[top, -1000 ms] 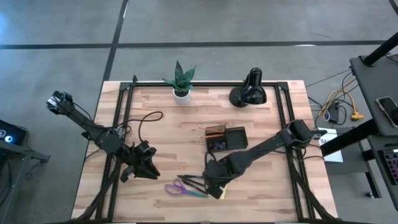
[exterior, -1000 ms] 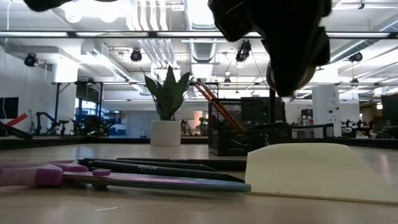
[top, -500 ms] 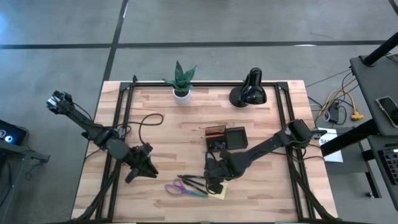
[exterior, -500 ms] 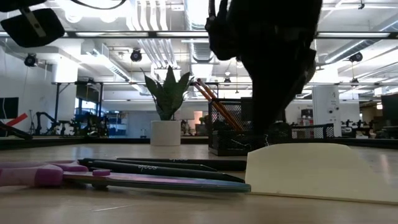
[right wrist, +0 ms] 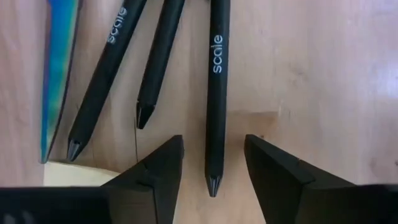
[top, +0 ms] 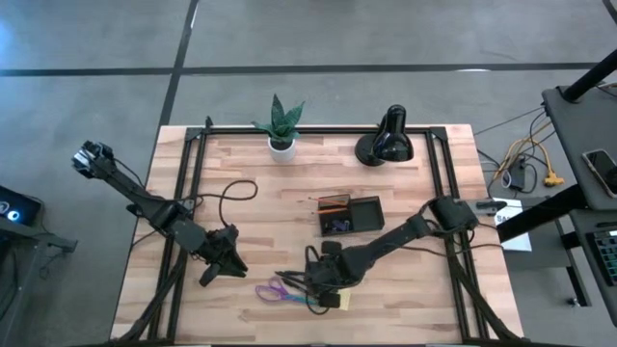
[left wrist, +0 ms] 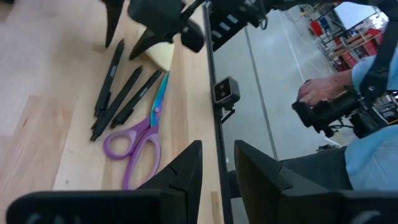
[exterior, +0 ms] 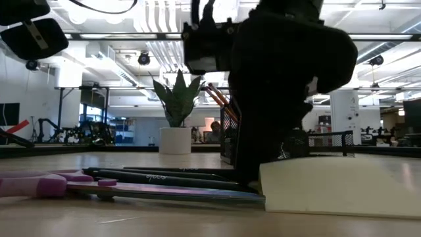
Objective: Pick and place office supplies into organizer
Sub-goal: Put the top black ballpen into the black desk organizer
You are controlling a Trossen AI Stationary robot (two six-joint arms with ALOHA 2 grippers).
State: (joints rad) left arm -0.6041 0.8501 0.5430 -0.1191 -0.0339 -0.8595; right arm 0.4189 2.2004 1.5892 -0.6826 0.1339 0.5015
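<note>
The right gripper (right wrist: 211, 163) stands open low in the frame, its fingers straddling the tip of one black pen (right wrist: 215, 93) without gripping it. Two more pens (right wrist: 134, 59) lie left. The scissors (right wrist: 59, 68) are cut off at the left edge. The organizer (top: 349, 214) sits centre in the overhead view. The left gripper (left wrist: 217, 171) hovers part open, empty.

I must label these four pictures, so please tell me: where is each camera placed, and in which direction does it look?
High: above the table, straight down; both arms, organizer.
Low: table height, across to the room; right arm above sticky pad.
Left wrist: past the left gripper at scissors; a person beyond.
Right wrist: down between the open right gripper onto black pens.
All four show the pens.
</note>
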